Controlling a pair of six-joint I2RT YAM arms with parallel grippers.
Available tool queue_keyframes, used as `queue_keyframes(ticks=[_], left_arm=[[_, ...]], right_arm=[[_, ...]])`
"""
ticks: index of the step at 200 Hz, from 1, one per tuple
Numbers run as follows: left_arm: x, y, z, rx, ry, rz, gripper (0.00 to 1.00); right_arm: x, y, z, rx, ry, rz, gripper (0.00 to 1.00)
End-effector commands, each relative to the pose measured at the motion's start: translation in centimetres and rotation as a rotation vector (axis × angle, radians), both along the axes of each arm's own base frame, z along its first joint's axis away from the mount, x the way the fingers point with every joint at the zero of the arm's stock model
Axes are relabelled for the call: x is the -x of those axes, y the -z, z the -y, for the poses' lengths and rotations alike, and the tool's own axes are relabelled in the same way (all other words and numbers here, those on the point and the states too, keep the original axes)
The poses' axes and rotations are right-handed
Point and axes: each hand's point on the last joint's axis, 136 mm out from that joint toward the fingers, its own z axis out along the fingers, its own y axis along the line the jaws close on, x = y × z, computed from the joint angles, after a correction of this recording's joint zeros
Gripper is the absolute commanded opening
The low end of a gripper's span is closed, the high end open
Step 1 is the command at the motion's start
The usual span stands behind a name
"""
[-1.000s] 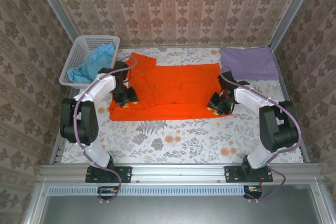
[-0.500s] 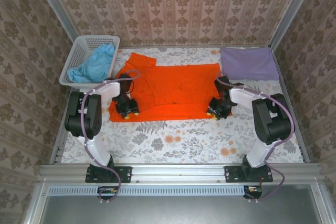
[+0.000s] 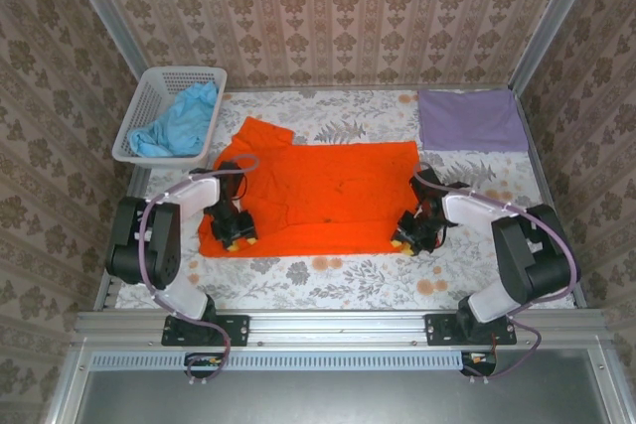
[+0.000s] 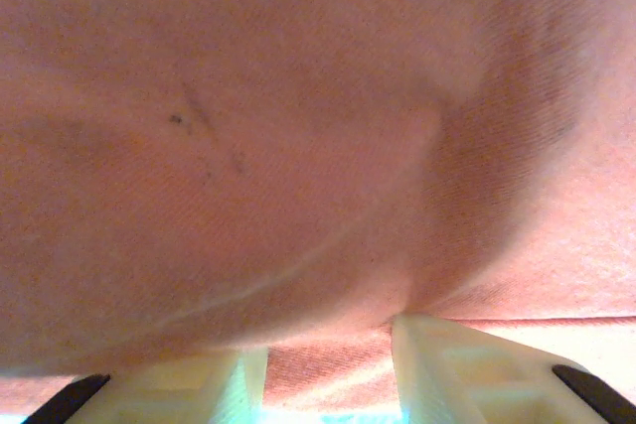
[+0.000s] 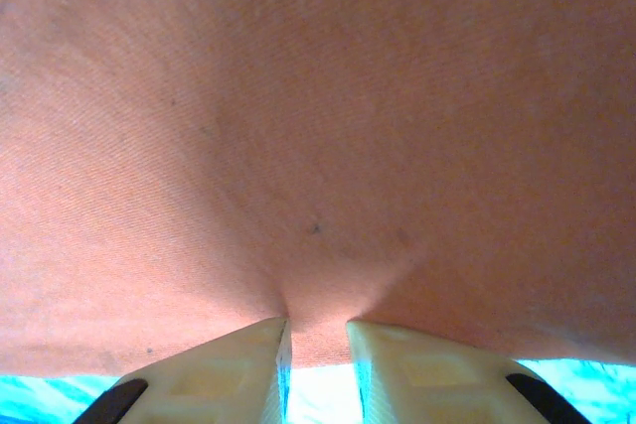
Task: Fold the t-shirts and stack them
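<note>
Orange t-shirt (image 3: 333,181) spread flat on table (image 3: 328,280), near hem pinched at both corners: left gripper (image 3: 235,231) partly closed on bunched cloth, right gripper (image 3: 408,238) nearly closed on a thin fold. Best pulled evenly, hem taut, to avoid wrinkles. Versus a second ago: dragged nearer the bases, both grippers drawn in. Lavender t-shirt (image 3: 472,118) folded far right; light blue t-shirt (image 3: 179,121) in basket (image 3: 149,86).

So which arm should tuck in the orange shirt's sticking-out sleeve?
Probably the left. The sleeve of the orange shirt pokes out on that side, well beyond the left fingers gripping the hem. The right fingers grip its other end.
</note>
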Motion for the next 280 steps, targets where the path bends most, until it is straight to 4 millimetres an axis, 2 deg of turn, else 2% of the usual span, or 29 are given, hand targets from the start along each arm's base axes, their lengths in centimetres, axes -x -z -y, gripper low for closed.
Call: queue_keyframes(ticks=[1,44,81,119,139,149,159,181,199,216,245,261,280], left_arm=[[2.9,-0.3,-0.5,-0.014,-0.035,-0.073,0.38],[5.2,-0.4,-0.1,-0.01,-0.046,-0.089,0.39],[5.9,-0.8,0.3,-0.015,-0.023,-0.095,0.4],[5.9,-1.4,0.5,-0.016,-0.016,-0.087,0.42],[4.7,-2.7,0.8,-0.009,-0.002,-0.058,0.45],[3.5,-3.9,1.1,-0.003,0.007,-0.025,0.47],[1.5,-5.7,1.6,0.007,0.016,0.033,0.5],[-4.0,-10.5,2.7,0.018,0.057,0.203,0.58],[-8.9,-13.7,3.5,0.013,0.089,0.349,0.66],[-13.7,-15.9,4.9,0.047,0.109,0.474,0.69],[-21.5,-17.4,6.4,0.043,0.168,0.618,0.68],[-25.1,-16.7,6.9,0.035,0.203,0.659,0.66],[-29.1,-15.3,6.8,0.01,0.232,0.691,0.63]], right_arm=[[5.4,1.3,2.0,0.089,0.03,-0.168,0.27],[7.2,0.9,3.0,0.109,0.085,-0.162,0.26],[8.3,0.4,3.6,0.109,0.141,-0.149,0.26],[8.8,-0.2,4.0,0.121,0.151,-0.142,0.29],[7.6,-1.3,3.8,0.106,0.15,-0.083,0.37],[6.3,-2.4,3.4,0.086,0.148,-0.024,0.4],[4.7,-3.8,2.9,0.056,0.145,0.045,0.42],[0.7,-7.4,2.2,0.016,0.149,0.246,0.52],[-2.5,-10.3,3.3,0.074,0.159,0.419,0.63],[-5.8,-12.9,4.5,0.146,0.157,0.562,0.66],[-11.2,-15.8,7.2,0.25,0.184,0.724,0.65],[-14.0,-16.8,8.4,0.286,0.192,0.812,0.61],[-16.1,-17.1,9.5,0.324,0.196,0.876,0.6]])
